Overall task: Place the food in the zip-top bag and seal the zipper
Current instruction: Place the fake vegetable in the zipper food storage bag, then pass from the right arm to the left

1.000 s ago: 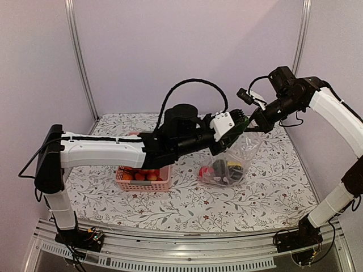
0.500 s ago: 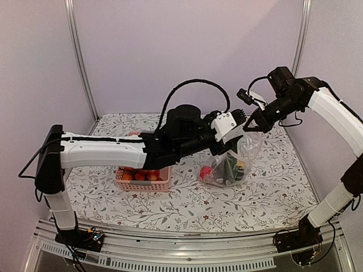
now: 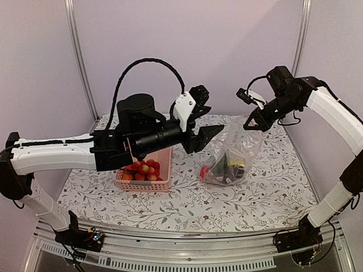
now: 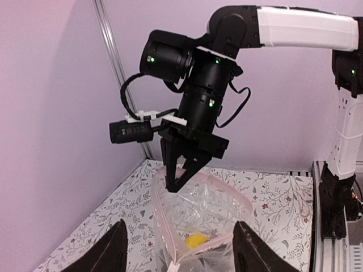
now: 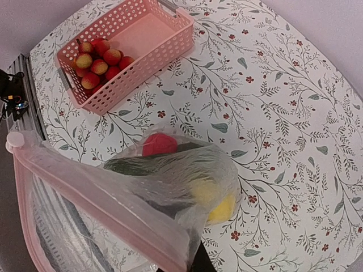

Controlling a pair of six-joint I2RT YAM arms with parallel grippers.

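Note:
The zip-top bag (image 3: 235, 148) hangs upright with its bottom on the table, its mouth open. My right gripper (image 3: 249, 124) is shut on its upper rim, and the left wrist view shows that gripper (image 4: 174, 184) pinching the rim. The pink zipper (image 4: 161, 218) runs round the mouth and crosses the right wrist view as a pale pink zipper band (image 5: 102, 209). Food in the bag (image 3: 224, 165) includes a red piece (image 5: 159, 144), a yellow piece (image 5: 224, 208) and dark ones. More food, small red-and-yellow apples (image 3: 144, 168), lies in the pink basket. My left gripper (image 3: 205, 116) is open and empty, left of the bag's mouth.
The pink lattice basket (image 3: 142, 186) stands on the flowered tablecloth left of the bag, under my left forearm. Metal frame posts (image 3: 79, 56) rise at the back corners. A metal rail (image 3: 187, 249) runs along the near table edge.
My left gripper was at the bag's mouth a second ago. It has opened wide and drawn back up and to the left. The right gripper has kept its hold on the rim.

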